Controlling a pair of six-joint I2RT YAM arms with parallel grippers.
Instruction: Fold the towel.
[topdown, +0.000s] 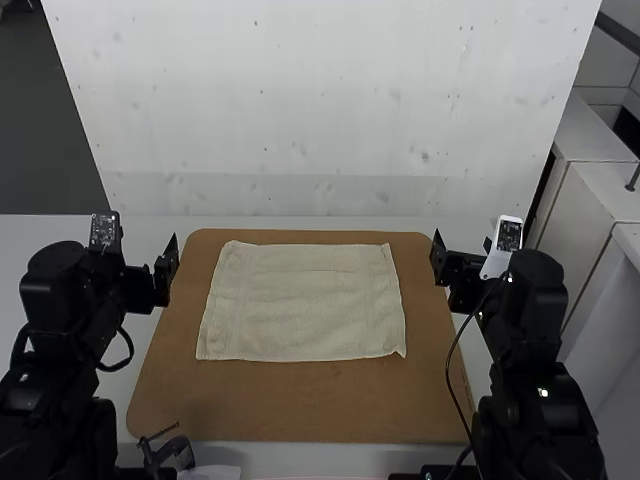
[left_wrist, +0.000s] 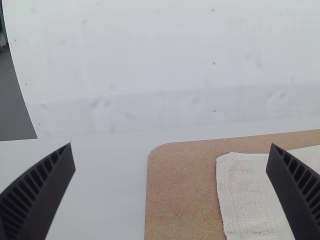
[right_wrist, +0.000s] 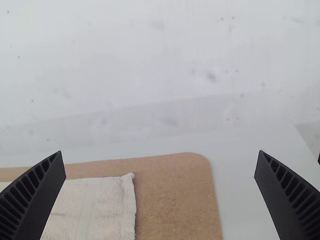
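A cream towel (topdown: 303, 303) lies spread in a rough rectangle, lightly wrinkled, with its near edge wider than its far edge. My left gripper (topdown: 168, 268) is at the board's left edge, apart from the towel; my right gripper (topdown: 440, 262) is off the towel's other side. In the left wrist view, my left gripper (left_wrist: 171, 157) stands wide open, and a corner of the towel (left_wrist: 247, 200) shows beside and behind one finger. The right wrist view has my right gripper (right_wrist: 160, 162) wide open too, with another towel corner (right_wrist: 105, 207).
Under the towel is a brown board (topdown: 280, 405) with rounded corners, lying on a pale table (topdown: 210, 223). A white speckled panel (topdown: 320, 110) rises behind the table. A small dark device (topdown: 168, 452) is at the near left, and a cable (topdown: 450, 370) hangs by the right arm.
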